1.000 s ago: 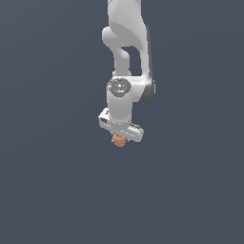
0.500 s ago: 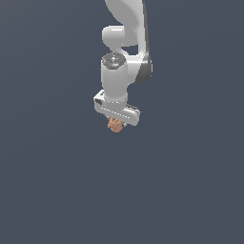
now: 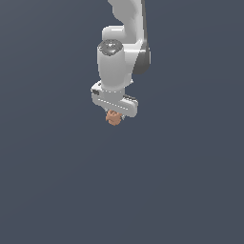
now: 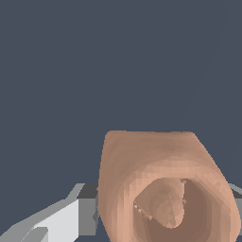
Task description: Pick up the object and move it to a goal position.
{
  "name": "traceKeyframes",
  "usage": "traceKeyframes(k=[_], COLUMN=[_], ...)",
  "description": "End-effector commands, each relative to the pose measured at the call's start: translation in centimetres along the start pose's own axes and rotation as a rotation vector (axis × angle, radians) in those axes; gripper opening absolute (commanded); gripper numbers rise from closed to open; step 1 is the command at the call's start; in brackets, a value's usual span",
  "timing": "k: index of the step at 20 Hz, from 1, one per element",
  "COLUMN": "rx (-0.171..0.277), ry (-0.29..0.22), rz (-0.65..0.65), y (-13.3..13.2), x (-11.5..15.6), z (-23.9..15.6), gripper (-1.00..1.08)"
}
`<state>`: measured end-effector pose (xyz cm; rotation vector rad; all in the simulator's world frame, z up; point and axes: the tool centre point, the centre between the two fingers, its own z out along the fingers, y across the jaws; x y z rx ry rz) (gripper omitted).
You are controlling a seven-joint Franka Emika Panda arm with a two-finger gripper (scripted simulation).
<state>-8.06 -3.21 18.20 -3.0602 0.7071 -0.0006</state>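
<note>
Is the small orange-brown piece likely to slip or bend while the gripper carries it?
The piece looks blocky and solid, so it probably stays stiff. It is tiny beside the gripper, so likely light. Its smooth rounded faces might let it slip.

- Object [image 4: 160,189]: orange-brown, matt, faintly faceted surface, like unglazed clay; ringed hollow on one face was equally dull.
- End effector [image 3: 114,116]: white, smooth, plastic-like shell with soft sheen; grey, matt fingers [image 4: 87,215].
- Arm [image 3: 119,57]: glossy white casing, darker metallic-looking cap.
</note>
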Motion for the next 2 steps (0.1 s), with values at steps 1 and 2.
traceKeyframes(k=[1,2], rx=[0.0,0.0], ry=[0.0,0.0], rz=[0.0,0.0], y=[0.13,0.13], x=[-0.1,-0.08], z=[-0.24,-0.25], gripper=[-1.0,-1.0])
